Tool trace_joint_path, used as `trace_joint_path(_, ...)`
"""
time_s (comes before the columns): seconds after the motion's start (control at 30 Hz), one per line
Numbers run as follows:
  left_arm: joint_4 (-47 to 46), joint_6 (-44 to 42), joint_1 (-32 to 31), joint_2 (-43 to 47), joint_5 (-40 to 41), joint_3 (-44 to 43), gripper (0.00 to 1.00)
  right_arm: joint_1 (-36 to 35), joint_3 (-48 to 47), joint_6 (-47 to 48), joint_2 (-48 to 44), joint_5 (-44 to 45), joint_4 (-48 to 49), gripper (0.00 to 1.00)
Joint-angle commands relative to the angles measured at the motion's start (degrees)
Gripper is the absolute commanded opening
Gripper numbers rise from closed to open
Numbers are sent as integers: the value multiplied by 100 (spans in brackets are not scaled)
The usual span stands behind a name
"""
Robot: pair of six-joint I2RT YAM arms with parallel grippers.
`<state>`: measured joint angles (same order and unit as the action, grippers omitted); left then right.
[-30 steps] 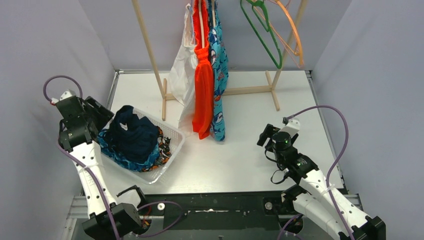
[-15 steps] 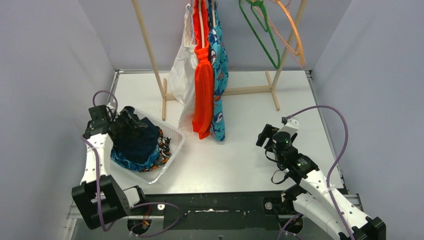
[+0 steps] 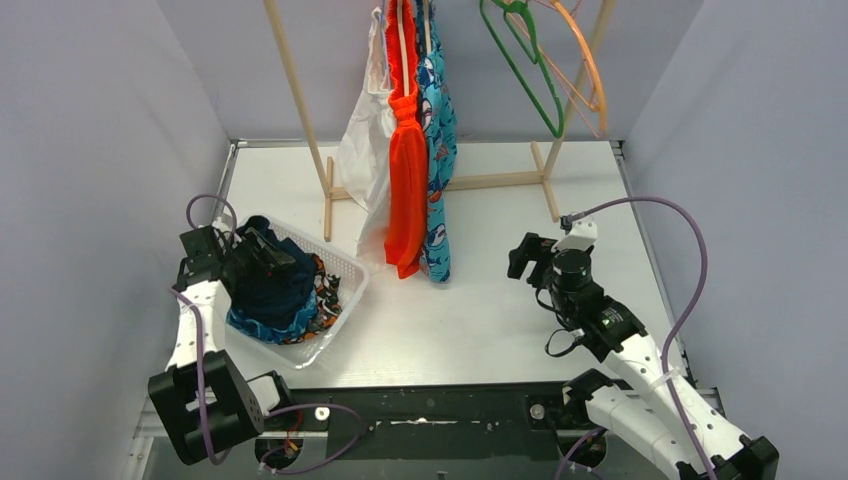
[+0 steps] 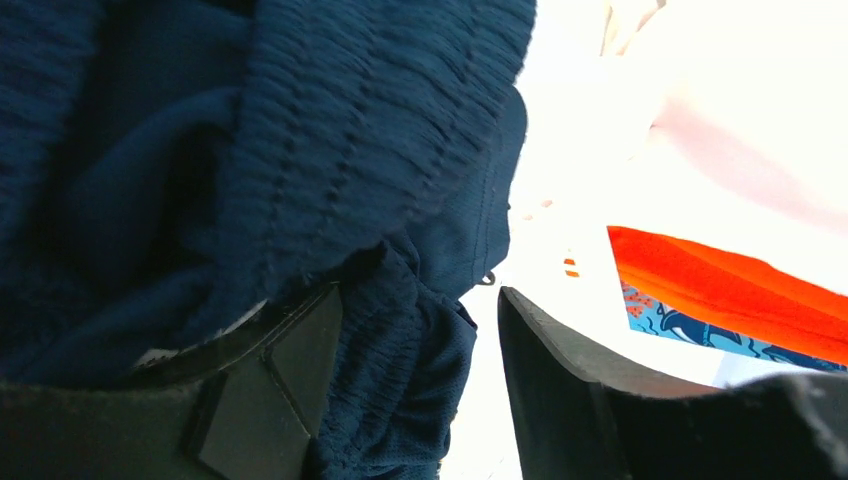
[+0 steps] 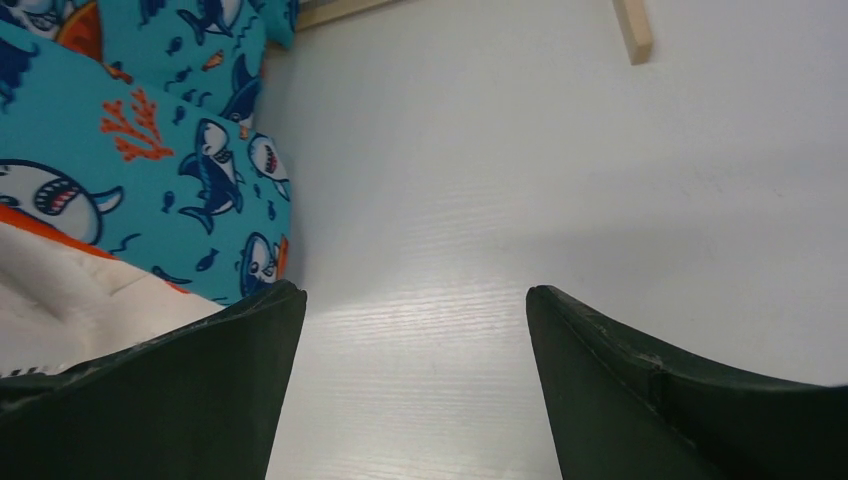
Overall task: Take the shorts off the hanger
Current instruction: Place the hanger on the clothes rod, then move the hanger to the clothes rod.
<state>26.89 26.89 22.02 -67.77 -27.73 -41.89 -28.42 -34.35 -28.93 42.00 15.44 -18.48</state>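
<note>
Bright orange shorts (image 3: pixel 406 170) and teal shark-print shorts (image 3: pixel 438 150) hang on hangers from the wooden rack (image 3: pixel 300 100). Navy shorts (image 3: pixel 275 290) top a pile in the white basket (image 3: pixel 347 272), over blue patterned shorts (image 3: pixel 250 322) and camouflage shorts (image 3: pixel 326 295). My left gripper (image 3: pixel 275 257) lies low on that pile, open. In the left wrist view the navy shorts (image 4: pixel 330 130) bulge between the fingers of the left gripper (image 4: pixel 420 300), touching the left one only. My right gripper (image 3: pixel 520 258) is open and empty to the right of the hanging shorts. The right gripper (image 5: pixel 415 292) faces bare table with teal shorts (image 5: pixel 150 150) at its left.
A white garment (image 3: pixel 362 150) hangs left of the orange shorts. Empty green hanger (image 3: pixel 525 70) and orange hanger (image 3: pixel 588 60) hang at the rack's right end. The rack's foot (image 3: pixel 548 195) rests on the table behind the right gripper. Grey walls stand close on both sides.
My left arm swung from the left wall down onto the basket, its gripper now in the navy shorts. The right gripper edged toward the rack and opened wider.
</note>
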Motion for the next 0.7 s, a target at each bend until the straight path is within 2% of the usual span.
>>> trace_joint_path(0.0, -320, -174, 5, 433, -118, 183, 60, 45, -408, 124, 6, -574, 512, 84)
trace_joint_path(0.37, -632, -154, 0, 1696, -51, 313, 70, -76, -1026, 321, 346, -1597, 792, 85)
trace_joint_path(0.43, -737, -126, -2, 1900, -86, 362, 72, -285, -1289, 515, 550, -1380, 709, 85)
trace_joint_path(0.57, -796, -115, -4, 2059, -116, 383, 73, -992, -2038, 1195, 1155, -225, 321, 85)
trace_joint_path(0.67, -811, -115, -6, 1999, -167, 392, 75, -1151, -2724, 1484, 1664, 146, 57, 85)
